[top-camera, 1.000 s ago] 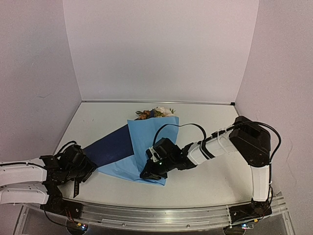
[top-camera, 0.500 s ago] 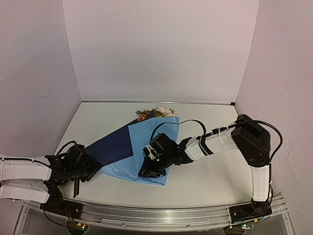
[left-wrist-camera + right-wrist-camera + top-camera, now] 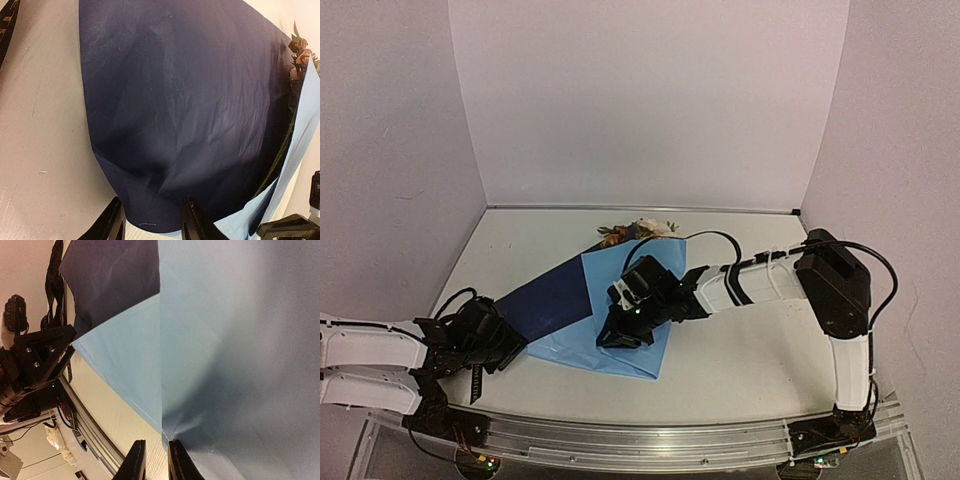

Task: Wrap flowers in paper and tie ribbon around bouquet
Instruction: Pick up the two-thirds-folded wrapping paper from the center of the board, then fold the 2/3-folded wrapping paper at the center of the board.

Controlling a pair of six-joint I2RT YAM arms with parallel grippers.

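The paper [image 3: 625, 300] lies folded on the table, light blue face up, with a navy flap [image 3: 555, 295] spread to the left. The flowers [image 3: 640, 230] poke out of its far end; a bloom [image 3: 300, 50] and a green stem [image 3: 280, 155] show beside the navy flap [image 3: 190, 110]. My left gripper [image 3: 510, 345] [image 3: 152, 225] is open, with the flap's near corner lying between its fingers. My right gripper [image 3: 618, 335] [image 3: 156, 462] rests low on the light blue sheet [image 3: 240, 340], its jaws a narrow gap apart. One finger [image 3: 181, 462] presses a puckered paper edge. The ribbon [image 3: 7, 25] lies left of the flap.
A black strip [image 3: 477, 380] hangs by the left arm at the table's near edge. The metal rail [image 3: 650, 445] runs along the front. White walls [image 3: 650, 110] enclose the back and both sides. My left arm's black parts [image 3: 35, 360] sit close beside the paper's near corner.
My right gripper has slid up and to the left across the light blue sheet. My left gripper's jaws have narrowed a little around the navy corner.
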